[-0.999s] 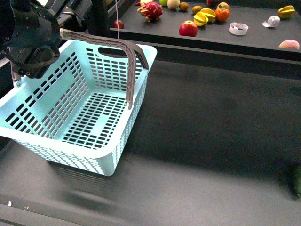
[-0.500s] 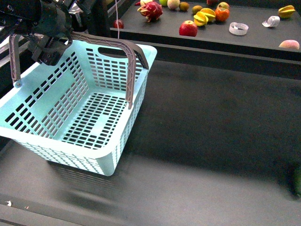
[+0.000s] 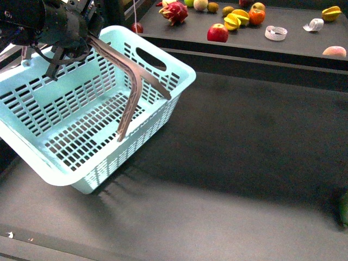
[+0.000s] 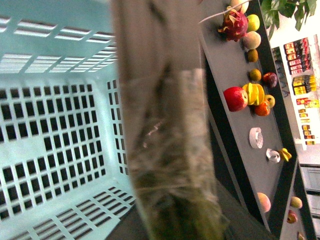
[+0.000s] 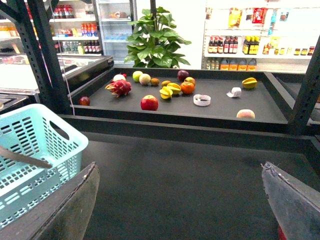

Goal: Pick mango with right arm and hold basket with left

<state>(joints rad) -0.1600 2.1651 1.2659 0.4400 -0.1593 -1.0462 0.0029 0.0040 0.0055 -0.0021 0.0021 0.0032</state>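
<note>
The turquoise basket [image 3: 81, 125] hangs tilted at the left, its near end raised off the dark table. My left gripper [image 3: 76, 32] is shut on one grey-brown swing handle [image 3: 130, 70], which fills the middle of the left wrist view [image 4: 160, 125] as a blur. The basket is empty. The mango [image 3: 333, 51], a smooth oval orange fruit, lies at the right end of the raised shelf, and also shows in the right wrist view [image 5: 245, 114]. My right gripper [image 5: 180, 200] is open and empty over the dark table, far from the shelf. It does not show in the front view.
The shelf [image 3: 293, 46] holds a red apple [image 3: 217, 33], a dragon fruit [image 3: 174, 12], starfruit [image 3: 236, 19], a round orange-red fruit [image 3: 256, 16] and tape rolls [image 3: 275, 33]. A raised lip [image 3: 261, 60] fronts the shelf. Black rack posts [image 5: 47, 60] stand at the left.
The left gripper has lifted the handle and the basket has risen, tilted and swung round. The handle now slopes down across the basket.
</note>
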